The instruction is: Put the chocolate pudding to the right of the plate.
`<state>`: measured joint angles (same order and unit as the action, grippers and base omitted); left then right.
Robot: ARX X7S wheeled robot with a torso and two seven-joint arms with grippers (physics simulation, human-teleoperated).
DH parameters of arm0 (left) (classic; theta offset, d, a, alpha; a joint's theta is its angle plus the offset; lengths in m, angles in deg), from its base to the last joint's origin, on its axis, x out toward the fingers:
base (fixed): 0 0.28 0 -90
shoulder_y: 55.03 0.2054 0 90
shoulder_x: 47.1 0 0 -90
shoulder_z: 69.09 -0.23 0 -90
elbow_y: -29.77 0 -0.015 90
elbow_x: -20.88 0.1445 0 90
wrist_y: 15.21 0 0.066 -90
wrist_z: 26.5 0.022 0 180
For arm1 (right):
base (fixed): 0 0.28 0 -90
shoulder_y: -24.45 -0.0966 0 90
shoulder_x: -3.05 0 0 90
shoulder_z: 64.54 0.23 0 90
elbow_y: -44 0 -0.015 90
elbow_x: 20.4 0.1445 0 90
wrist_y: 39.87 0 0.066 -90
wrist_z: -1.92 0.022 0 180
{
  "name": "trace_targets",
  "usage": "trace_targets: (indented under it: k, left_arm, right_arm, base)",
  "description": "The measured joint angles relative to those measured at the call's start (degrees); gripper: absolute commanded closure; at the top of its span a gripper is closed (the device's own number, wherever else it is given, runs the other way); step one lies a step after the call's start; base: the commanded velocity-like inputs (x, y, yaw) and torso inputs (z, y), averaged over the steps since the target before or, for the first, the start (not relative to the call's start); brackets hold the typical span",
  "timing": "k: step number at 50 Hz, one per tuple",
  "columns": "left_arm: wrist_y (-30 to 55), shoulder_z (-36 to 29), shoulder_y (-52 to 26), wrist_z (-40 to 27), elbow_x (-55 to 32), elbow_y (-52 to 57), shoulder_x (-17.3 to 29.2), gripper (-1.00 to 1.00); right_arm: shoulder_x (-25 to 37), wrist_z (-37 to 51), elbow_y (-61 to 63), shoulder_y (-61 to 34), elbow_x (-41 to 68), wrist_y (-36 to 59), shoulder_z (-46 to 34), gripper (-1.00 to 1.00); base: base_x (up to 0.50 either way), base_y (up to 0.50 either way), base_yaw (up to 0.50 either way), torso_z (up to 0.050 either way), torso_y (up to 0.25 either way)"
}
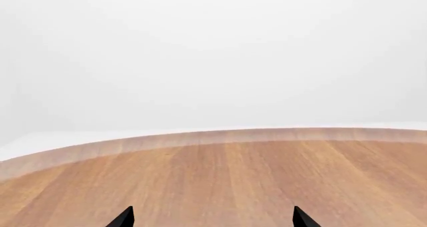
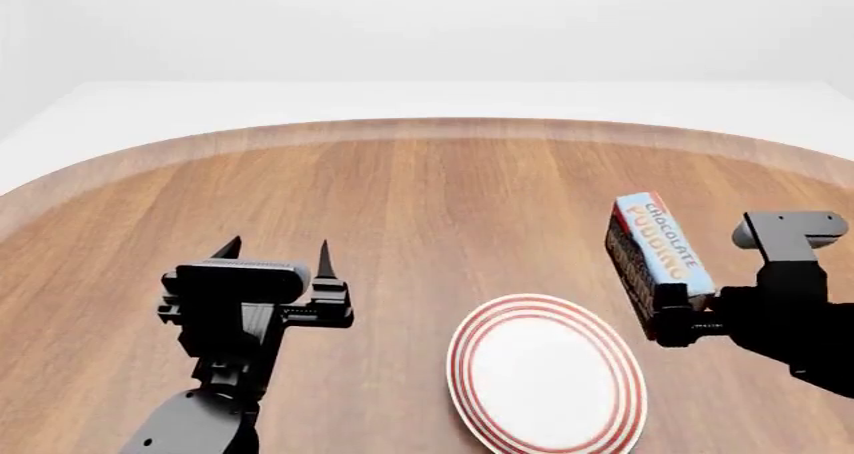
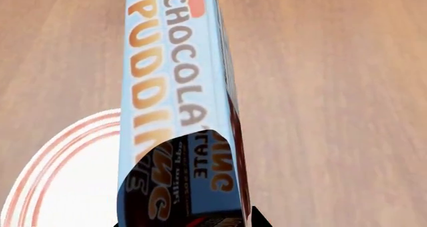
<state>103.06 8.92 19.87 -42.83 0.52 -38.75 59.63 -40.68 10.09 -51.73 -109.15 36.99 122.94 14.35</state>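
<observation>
The chocolate pudding (image 2: 651, 249) is a carton with a blue top and dark side; my right gripper (image 2: 678, 309) is shut on it and holds it just right of the plate's rim. The plate (image 2: 545, 372) is white with red-orange rings and lies at the near middle of the wooden table. In the right wrist view the carton (image 3: 175, 102) fills the middle, with the plate (image 3: 57, 177) beside it. My left gripper (image 2: 278, 251) is open and empty over bare wood at the left; its fingertips (image 1: 123, 218) show in the left wrist view.
The round wooden table (image 2: 427, 204) has its curved far edge (image 1: 213, 137) ahead of the left gripper. White floor and wall lie beyond it. No other objects show on the table.
</observation>
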Motion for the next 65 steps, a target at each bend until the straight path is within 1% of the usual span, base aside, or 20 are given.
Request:
trace_targets:
  k: [19, 31, 65]
  left_arm:
    - [0.1, -0.2, -0.1, -0.4, -0.4, 0.3, 0.4, -1.0]
    - [-0.1, -0.4, 0.0, -0.6, -0.5, 0.3, 0.6, -1.0]
    - [-0.1, -1.0, 0.2, -1.5, -1.0, 1.0, 1.1, -1.0]
  right_arm:
    - [3.3, -1.8, -7.2, 3.7, -2.9, -4.6, 0.9, 1.0]
    - [4.1, -2.6, -11.4, 6.1, -4.5, -7.6, 1.1, 1.0]
    - [1.4, -6.0, -25.3, 9.4, -10.2, -16.7, -1.6, 1.0]
  base:
    - [0.0, 0.0, 0.0, 0.0, 0.0]
    - [0.0, 0.0, 0.0, 0.0, 0.0]
    - [0.0, 0.0, 0.0, 0.0, 0.0]
